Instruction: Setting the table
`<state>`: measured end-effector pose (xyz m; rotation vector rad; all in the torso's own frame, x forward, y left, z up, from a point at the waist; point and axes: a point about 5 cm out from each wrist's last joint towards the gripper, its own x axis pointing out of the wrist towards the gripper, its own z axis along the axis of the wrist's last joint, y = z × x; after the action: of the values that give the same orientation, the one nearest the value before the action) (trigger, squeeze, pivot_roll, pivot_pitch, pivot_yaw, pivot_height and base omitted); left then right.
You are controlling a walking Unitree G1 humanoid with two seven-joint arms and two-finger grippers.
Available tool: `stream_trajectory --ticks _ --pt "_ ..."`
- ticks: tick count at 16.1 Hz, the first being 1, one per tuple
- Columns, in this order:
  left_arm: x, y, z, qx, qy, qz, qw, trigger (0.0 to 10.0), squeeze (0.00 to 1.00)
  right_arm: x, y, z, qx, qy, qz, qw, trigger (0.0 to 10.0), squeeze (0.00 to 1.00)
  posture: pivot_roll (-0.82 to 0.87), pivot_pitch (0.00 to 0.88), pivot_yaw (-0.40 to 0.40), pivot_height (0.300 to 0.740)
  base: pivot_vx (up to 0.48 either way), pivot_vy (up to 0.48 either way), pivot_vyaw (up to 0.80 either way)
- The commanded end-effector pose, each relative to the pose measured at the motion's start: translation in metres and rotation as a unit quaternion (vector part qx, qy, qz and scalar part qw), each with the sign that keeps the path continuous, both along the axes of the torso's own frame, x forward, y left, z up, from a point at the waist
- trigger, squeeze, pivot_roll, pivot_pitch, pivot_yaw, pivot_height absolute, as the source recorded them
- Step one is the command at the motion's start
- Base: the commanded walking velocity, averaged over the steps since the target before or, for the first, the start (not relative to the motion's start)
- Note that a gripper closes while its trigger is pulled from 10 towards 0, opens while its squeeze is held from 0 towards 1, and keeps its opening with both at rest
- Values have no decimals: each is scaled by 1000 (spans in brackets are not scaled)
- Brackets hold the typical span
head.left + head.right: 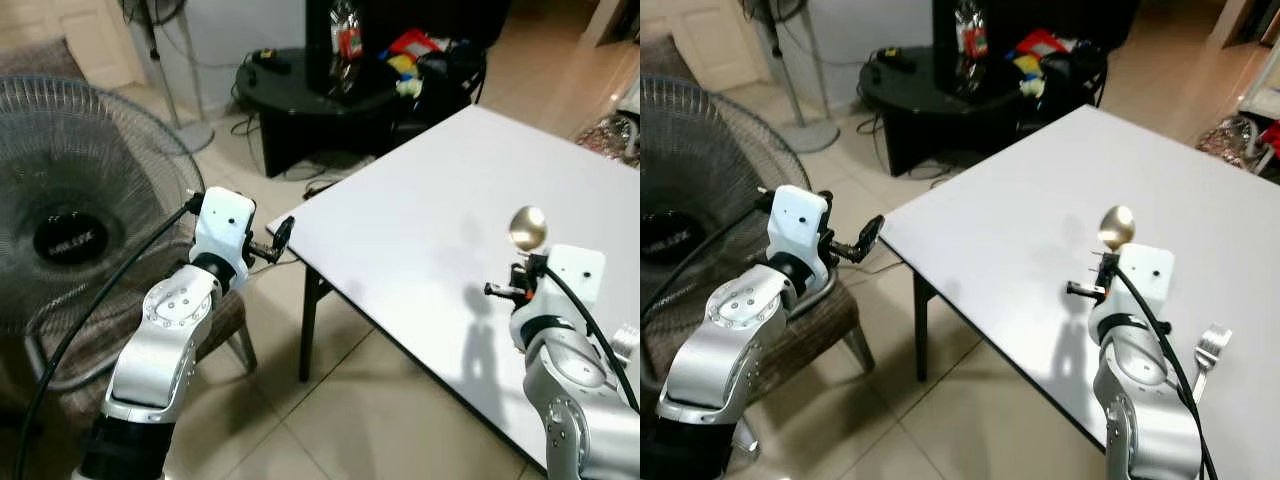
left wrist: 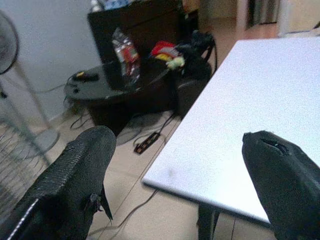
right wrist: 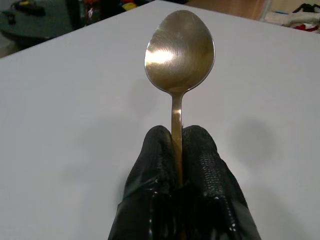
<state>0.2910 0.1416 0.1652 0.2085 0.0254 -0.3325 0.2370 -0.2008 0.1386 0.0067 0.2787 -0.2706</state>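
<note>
My right gripper (image 1: 524, 268) is shut on the handle of a gold-toned spoon (image 1: 527, 228). It holds the spoon upright over the near right part of the white table (image 1: 420, 210), bowl uppermost. In the right wrist view the two black fingers (image 3: 200, 150) pinch the spoon (image 3: 180, 52) just below its bowl. A silver fork (image 1: 1208, 350) lies on the table beside my right arm, near the front edge. My left gripper (image 1: 281, 236) hangs open in the air just off the table's left corner, with nothing between its fingers (image 2: 75, 175).
A large floor fan (image 1: 70, 220) stands close on my left, with a cushioned stool (image 1: 815, 325) under my left arm. Behind the table is a low black table (image 1: 300, 95) cluttered with packets and toys. Cables and a power strip (image 2: 146, 142) lie on the tiled floor.
</note>
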Motion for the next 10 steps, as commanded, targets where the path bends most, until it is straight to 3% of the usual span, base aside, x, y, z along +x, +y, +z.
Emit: stream_trajectory --ticks 1,3,5,6,7,10 --pt "1 8 -1 4 2 12 1000 10000 0 -1 4 5 3 -10 4 1000 10000 0 -12 0 4 740 0 480 0" --pt "5 8 0 23 -8 18 1000 10000 0 -1 2 6 2 -11 -1 1000 10000 0 -28 0 21 740 0 366 0" --pt "8 10 2 37 -15 32 999 10000 0 -2 1 6 1 -11 -5 1000 10000 0 -30 0 24 740 0 -480 0" --pt "9 11 1 26 -9 32 999 10000 0 -2 1 6 1 -10 -6 1000 10000 0 -31 0 26 740 0 -480 -800" --pt "9 11 0 19 -4 34 999 10000 0 -2 1 6 1 -10 -8 1000 10000 0 -30 0 27 740 0 247 -800" --pt "10 13 -1 24 -1 32 999 10000 0 -3 -1 6 1 -9 -13 1000 10000 0 -32 0 30 740 0 469 0"
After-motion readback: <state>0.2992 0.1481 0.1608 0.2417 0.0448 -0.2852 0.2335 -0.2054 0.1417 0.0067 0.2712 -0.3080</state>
